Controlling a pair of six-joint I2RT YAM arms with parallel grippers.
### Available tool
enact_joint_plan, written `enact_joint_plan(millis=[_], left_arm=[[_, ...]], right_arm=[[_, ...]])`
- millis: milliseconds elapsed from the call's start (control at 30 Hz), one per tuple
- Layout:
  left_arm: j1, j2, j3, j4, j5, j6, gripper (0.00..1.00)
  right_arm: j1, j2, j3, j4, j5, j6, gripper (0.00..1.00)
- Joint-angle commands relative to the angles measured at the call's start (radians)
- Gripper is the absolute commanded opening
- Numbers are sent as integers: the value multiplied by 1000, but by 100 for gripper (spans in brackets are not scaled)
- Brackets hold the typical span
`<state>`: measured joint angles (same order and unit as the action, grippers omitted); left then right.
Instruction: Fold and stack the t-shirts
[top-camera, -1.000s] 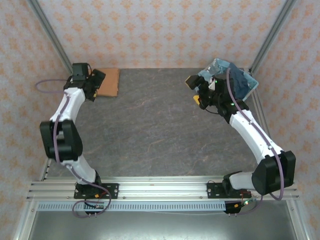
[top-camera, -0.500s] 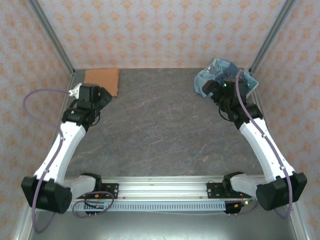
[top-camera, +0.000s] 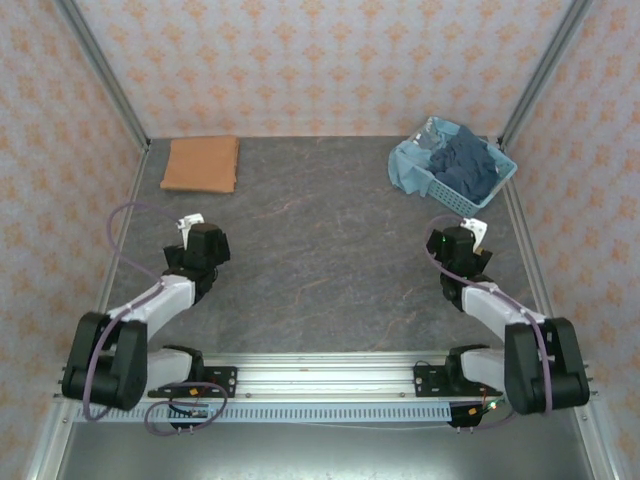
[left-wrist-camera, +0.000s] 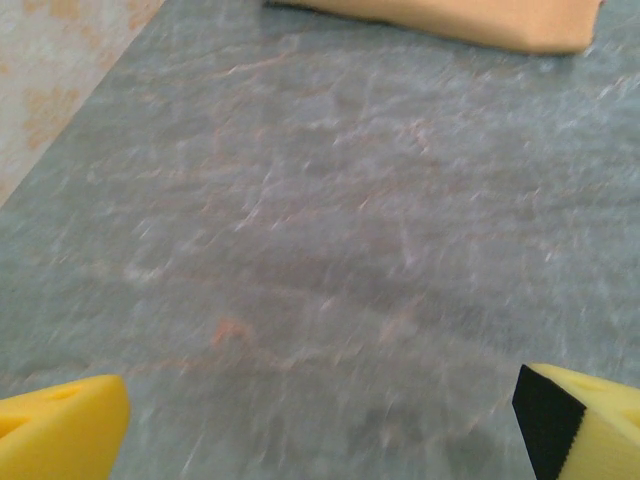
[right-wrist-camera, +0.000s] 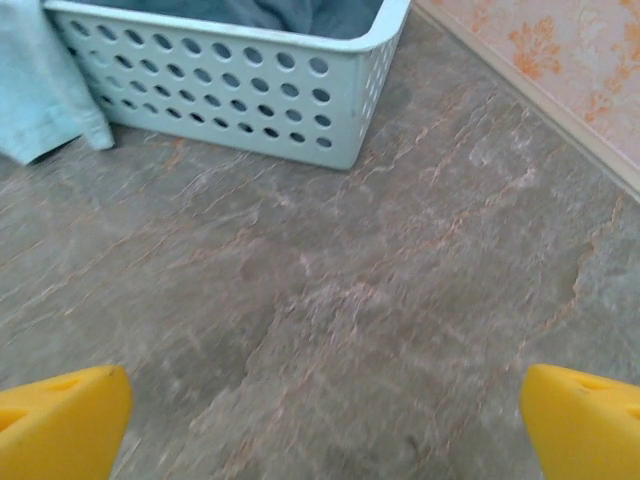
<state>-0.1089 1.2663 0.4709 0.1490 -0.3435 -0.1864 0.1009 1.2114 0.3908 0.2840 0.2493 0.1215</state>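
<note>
A folded orange-tan t-shirt (top-camera: 201, 163) lies flat at the back left of the table; its near edge (left-wrist-camera: 450, 18) runs along the top of the left wrist view. A dark navy t-shirt (top-camera: 464, 164) is piled in the light blue basket (top-camera: 497, 183), and a pale blue t-shirt (top-camera: 407, 167) hangs over the basket's left side, its cloth (right-wrist-camera: 40, 90) reaching the table. My left gripper (top-camera: 203, 243) is drawn back near the front left, open and empty, its yellow fingertips (left-wrist-camera: 60, 428) wide apart. My right gripper (top-camera: 458, 245) sits front right, open and empty, fingertips (right-wrist-camera: 585, 420) spread.
The slotted basket wall (right-wrist-camera: 230, 95) stands a short way ahead of the right gripper. Patterned walls and metal posts (top-camera: 540, 70) close in the table on three sides. The grey stone tabletop (top-camera: 320, 250) stretches between the two arms.
Both arms have pulled back from the far corners to the near side of the table. The left gripper left the orange-tan shirt; the right gripper left the basket.
</note>
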Motion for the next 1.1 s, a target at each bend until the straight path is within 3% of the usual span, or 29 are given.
enact_joint_plan(millis=[0, 167, 267, 333, 400, 467, 1067], left_arm=[[25, 93, 38, 275, 41, 93, 100], [69, 208, 56, 403, 147, 146, 100], [66, 195, -104, 660, 83, 121, 100], [63, 203, -162, 774, 58, 114, 100], [63, 213, -114, 704, 81, 124, 100], [51, 225, -70, 630, 86, 142, 100], [40, 227, -63, 626, 73, 153, 100]], right_arm=[[-22, 87, 20, 253, -23, -71, 100], [-70, 230, 34, 421, -102, -120, 100], [-98, 321, -63, 686, -146, -111, 99], [-97, 278, -52, 593, -175, -118, 99], [-98, 302, -65, 660, -161, -115, 99], [-97, 296, -16, 550, -159, -118, 99], [-59, 309, 19, 511, -139, -157, 99]])
